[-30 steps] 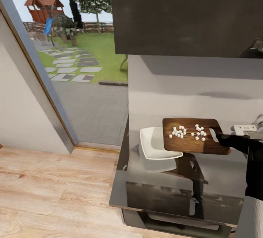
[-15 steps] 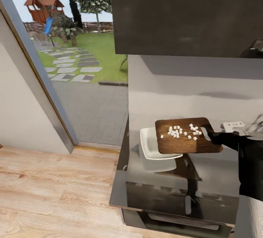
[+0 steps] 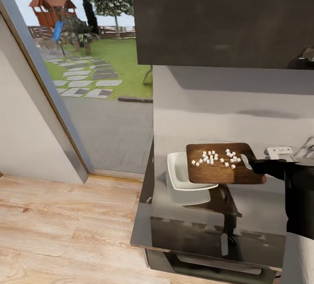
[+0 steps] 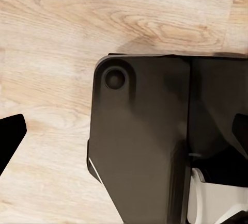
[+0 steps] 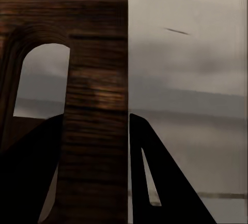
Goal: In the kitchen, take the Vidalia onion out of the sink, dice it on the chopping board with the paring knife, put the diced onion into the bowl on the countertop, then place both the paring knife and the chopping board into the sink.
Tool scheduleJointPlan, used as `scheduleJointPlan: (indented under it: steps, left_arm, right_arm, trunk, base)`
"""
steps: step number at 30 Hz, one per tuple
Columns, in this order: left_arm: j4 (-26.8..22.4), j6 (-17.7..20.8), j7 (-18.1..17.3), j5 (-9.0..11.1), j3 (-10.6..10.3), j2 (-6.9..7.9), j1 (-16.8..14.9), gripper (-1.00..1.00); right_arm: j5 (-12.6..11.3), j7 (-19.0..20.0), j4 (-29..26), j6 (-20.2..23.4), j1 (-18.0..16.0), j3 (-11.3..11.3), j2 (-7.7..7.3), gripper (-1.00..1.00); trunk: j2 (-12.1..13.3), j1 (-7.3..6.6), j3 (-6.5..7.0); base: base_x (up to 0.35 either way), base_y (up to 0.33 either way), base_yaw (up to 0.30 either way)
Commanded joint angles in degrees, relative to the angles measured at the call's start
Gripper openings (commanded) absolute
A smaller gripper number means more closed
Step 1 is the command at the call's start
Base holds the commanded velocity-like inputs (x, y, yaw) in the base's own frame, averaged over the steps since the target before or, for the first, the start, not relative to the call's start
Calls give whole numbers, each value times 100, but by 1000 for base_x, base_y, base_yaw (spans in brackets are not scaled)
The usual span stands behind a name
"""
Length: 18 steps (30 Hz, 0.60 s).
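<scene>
The dark brown chopping board [image 3: 222,170] hangs above the countertop [image 3: 192,227], carrying several small white onion dice [image 3: 214,157]. My right gripper [image 3: 258,166] is shut on its slot-handle end. In the right wrist view the board [image 5: 95,79] runs between my two dark fingers [image 5: 160,182]. The board's free end overlaps the right part of the white square bowl [image 3: 179,171] below it. My left gripper [image 4: 129,133] is open and empty, hanging over the wooden floor and my black base [image 4: 144,146]. The sink and paring knife are out of view.
A dark wall cabinet [image 3: 222,18] hangs over the counter. A white socket block [image 3: 279,150] sits behind the board's handle end. The counter's left edge drops to the plank floor [image 3: 65,227], beside a tall glass door [image 3: 87,79] onto a garden.
My right gripper has carried the board left, so its free end now covers more of the bowl. The dice have shifted a little toward that end.
</scene>
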Motion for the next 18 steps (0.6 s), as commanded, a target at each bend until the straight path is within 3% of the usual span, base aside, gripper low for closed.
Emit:
scheduleJointPlan:
  steps: [1, 8, 10, 13, 18]
  left_arm:
    - [-14, -19, 47, 48, -46, 8, -2, 100]
    - [-27, -18, 47, 48, -46, 8, -2, 100]
    - [-27, -21, 47, 48, -45, 8, -2, 100]
    - [-28, -19, 47, 48, -43, 8, -2, 100]
    - [-34, -22, 47, 48, -45, 8, -2, 100]
  right_arm:
    - [42, 58, -9, 37, -8, -2, -7, -100]
    - [39, -174, -51, 58, -67, 16, -28, -100]
    - [37, -287, -53, 58, -135, 132, -27, -100]
    - [42, -394, -56, 58, -197, 497, -25, -100]
    - [40, -686, -56, 58, -211, 619, -20, -100]
  trunk:
    - [-11, 4, -10]
    - [-11, 4, -10]
    - [-11, 4, -10]
    - [-11, 4, -10]
    - [-11, 4, -10]
  base:
    - [0, 0, 0]
    - [0, 0, 0]
    - [0, 0, 0]
    - [0, 0, 0]
    - [0, 0, 0]
